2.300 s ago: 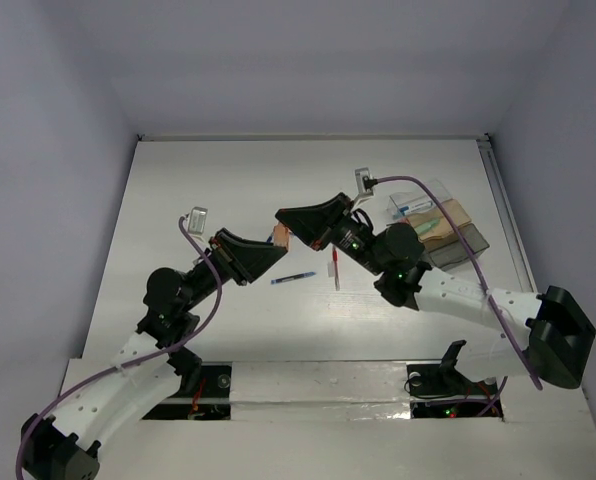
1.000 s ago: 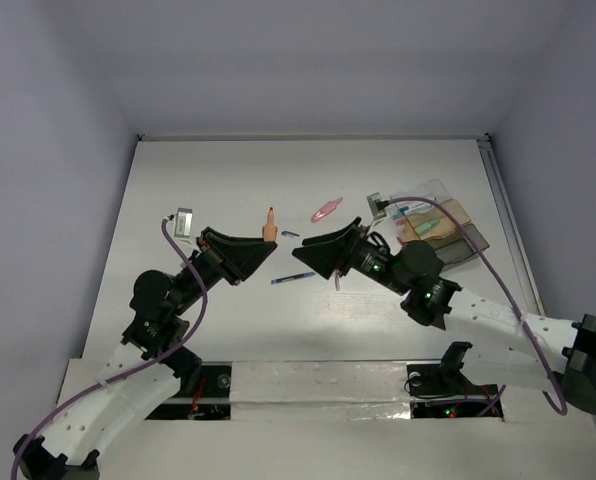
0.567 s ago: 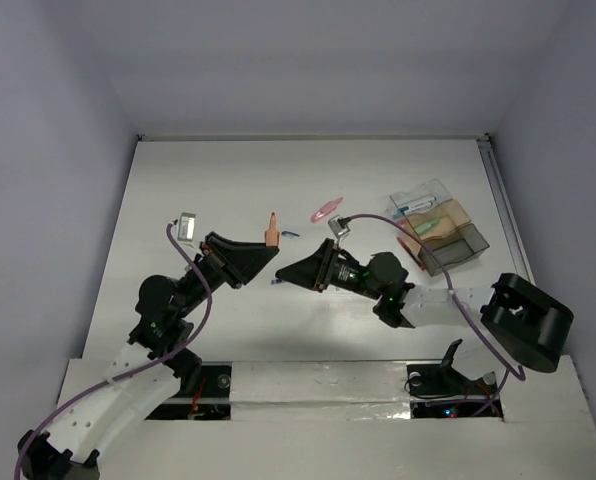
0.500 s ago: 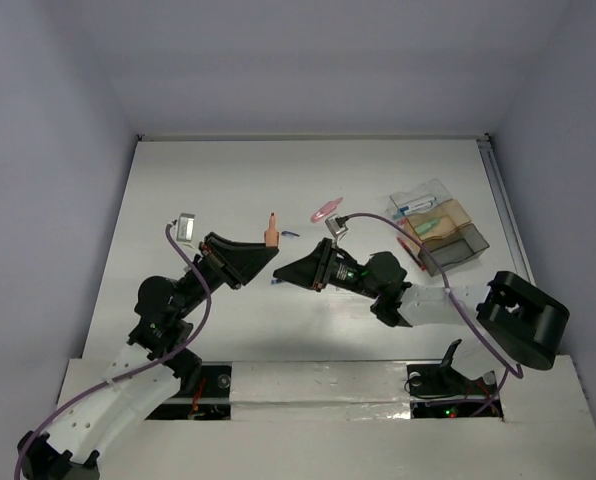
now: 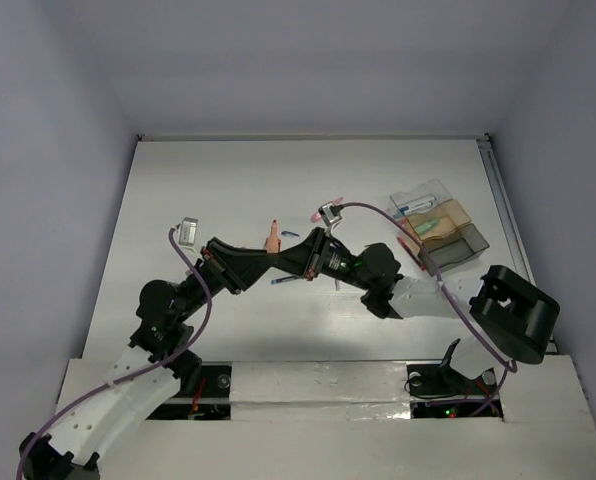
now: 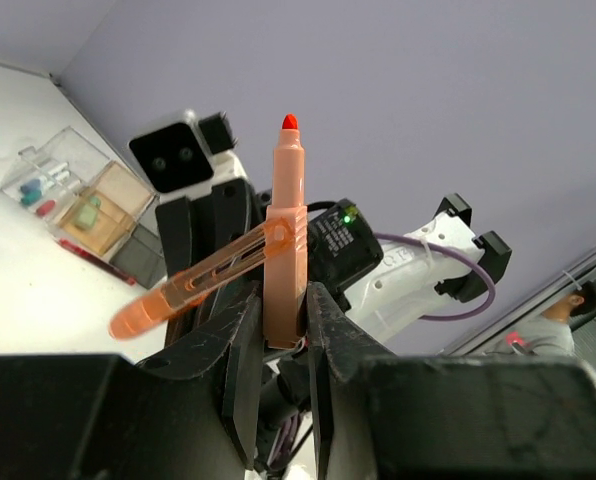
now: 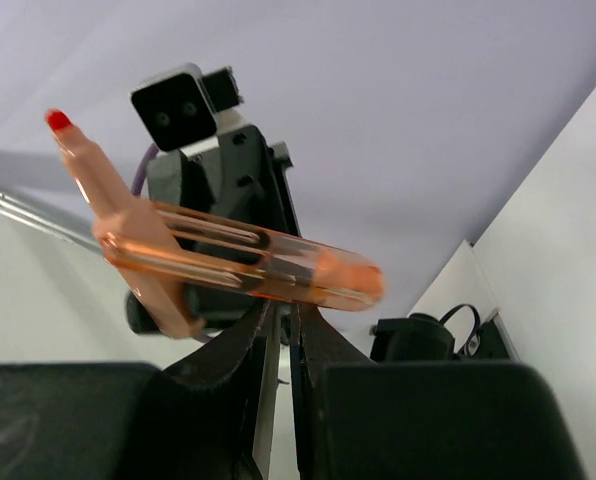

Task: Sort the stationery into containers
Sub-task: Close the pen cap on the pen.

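My left gripper [image 6: 278,300] is shut on an orange marker [image 6: 285,240] and holds it upright, red tip up, above the table [image 5: 178,200]. A translucent orange cap [image 6: 193,283] juts sideways from the marker. My right gripper [image 7: 281,310] faces the left one, its jaws almost closed just under that cap [image 7: 268,262]; I cannot tell whether they touch it. In the top view the two grippers meet at the marker [image 5: 273,236]. The containers [image 5: 440,232] stand at the right, with pens and a green marker inside.
A blue pen [image 5: 279,283] lies on the table under the grippers. A red pen [image 5: 411,250] lies beside the containers. A pink piece [image 5: 316,215] lies behind the right wrist. A raised ledge runs along the near edge.
My right gripper moved down and turned, and now meets the left gripper's marker. The left gripper kept its hold on the marker and barely moved.
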Robot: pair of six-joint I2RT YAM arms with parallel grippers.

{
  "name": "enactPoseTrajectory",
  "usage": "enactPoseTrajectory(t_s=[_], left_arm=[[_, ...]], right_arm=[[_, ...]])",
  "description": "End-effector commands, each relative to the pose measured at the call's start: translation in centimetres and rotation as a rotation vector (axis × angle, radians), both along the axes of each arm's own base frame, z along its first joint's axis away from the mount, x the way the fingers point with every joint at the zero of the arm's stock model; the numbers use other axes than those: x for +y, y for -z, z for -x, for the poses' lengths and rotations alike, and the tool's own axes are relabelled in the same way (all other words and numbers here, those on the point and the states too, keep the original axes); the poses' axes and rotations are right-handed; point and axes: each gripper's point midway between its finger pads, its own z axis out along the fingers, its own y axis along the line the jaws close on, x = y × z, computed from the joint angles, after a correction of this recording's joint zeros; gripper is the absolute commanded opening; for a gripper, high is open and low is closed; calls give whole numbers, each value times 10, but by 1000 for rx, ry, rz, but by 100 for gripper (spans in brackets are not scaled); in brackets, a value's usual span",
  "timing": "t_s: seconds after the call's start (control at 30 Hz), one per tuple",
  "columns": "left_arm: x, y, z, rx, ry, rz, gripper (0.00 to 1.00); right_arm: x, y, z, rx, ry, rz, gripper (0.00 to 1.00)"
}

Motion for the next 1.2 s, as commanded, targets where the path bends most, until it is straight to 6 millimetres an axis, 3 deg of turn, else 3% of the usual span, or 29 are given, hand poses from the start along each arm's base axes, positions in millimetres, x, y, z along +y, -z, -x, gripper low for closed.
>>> enactPoseTrajectory(t_s=[0.0,0.1,0.33,0.57,0.77,1.17], left_arm=[[1,-12,12,-52,39,43,0],[3,-14,15,-56,40,47,0],[6,-11,19,-57,40,47,0],[6,-5,19,-44,44,51,0],[5,0,18,-35,43,50,0],[6,5,20,-25,49,53,0]], right_arm=[[-1,-35,-6,-71,57,-75,15],[-2,-35,-14,-90,113,-40,22],[-11,-35,-29,-129,237,49,50],[-16,-48,-28,-164,254,34,65],[-17,-55,-25,-164,238,-12,70],[-29,-64,-32,-216,331,-5,71]])
